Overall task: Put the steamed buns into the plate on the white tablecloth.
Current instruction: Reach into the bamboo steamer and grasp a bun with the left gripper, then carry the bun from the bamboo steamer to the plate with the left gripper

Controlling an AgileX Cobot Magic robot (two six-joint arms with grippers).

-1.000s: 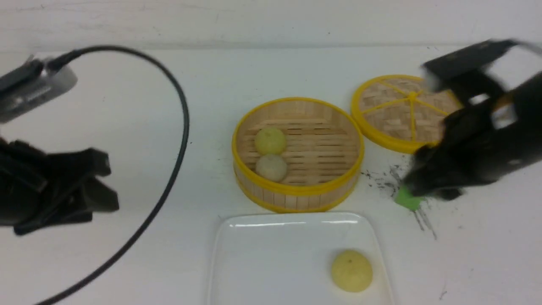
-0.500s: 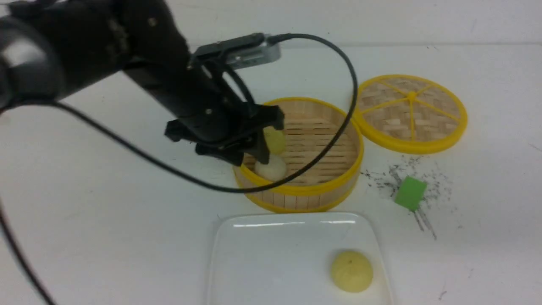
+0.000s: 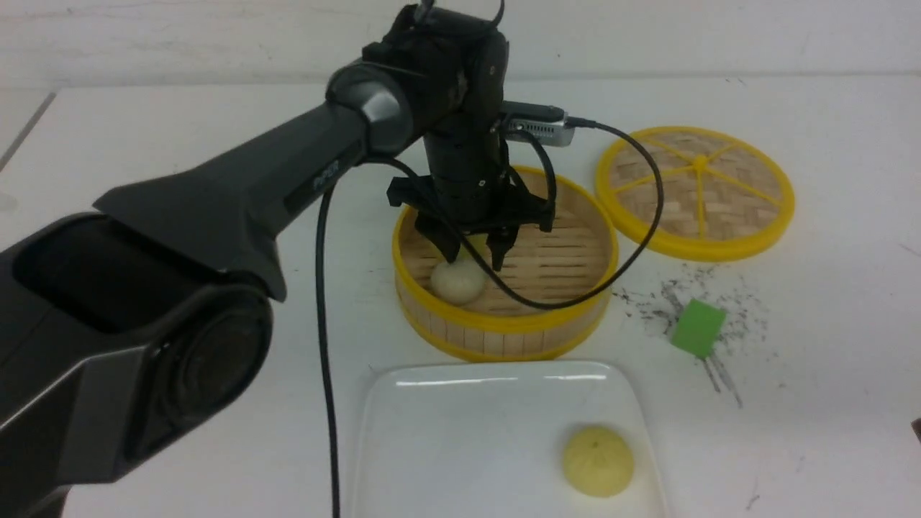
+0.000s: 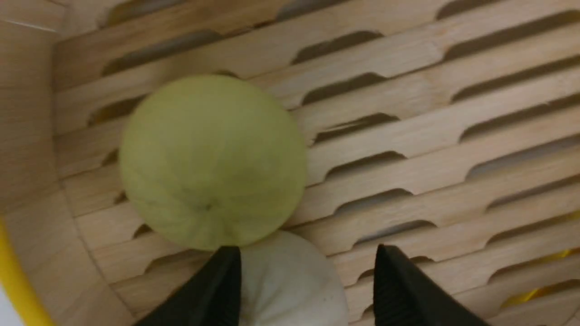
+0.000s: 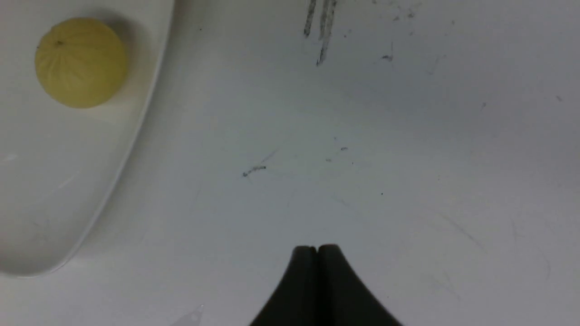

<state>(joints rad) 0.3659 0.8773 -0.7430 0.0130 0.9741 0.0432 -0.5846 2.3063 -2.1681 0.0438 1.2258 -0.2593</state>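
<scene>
My left gripper is open inside the round bamboo basket, its fingers just above the off-white steamed bun and not closed on it. In the left wrist view the gripper has the off-white bun below its fingers, and a pale yellow bun lies touching it just beyond. Another yellow bun sits on the white plate at the front. My right gripper is shut and empty over the white tablecloth, beside the plate and its bun.
The yellow-rimmed woven lid lies flat to the right of the basket. A green cube sits on dark scuff marks right of the basket. The left arm's cable hangs down across the cloth left of the plate.
My left arm has swung from the left side to over the basket and lowered its open gripper to just above the off-white bun. My right arm has pulled back out of the front view.
</scene>
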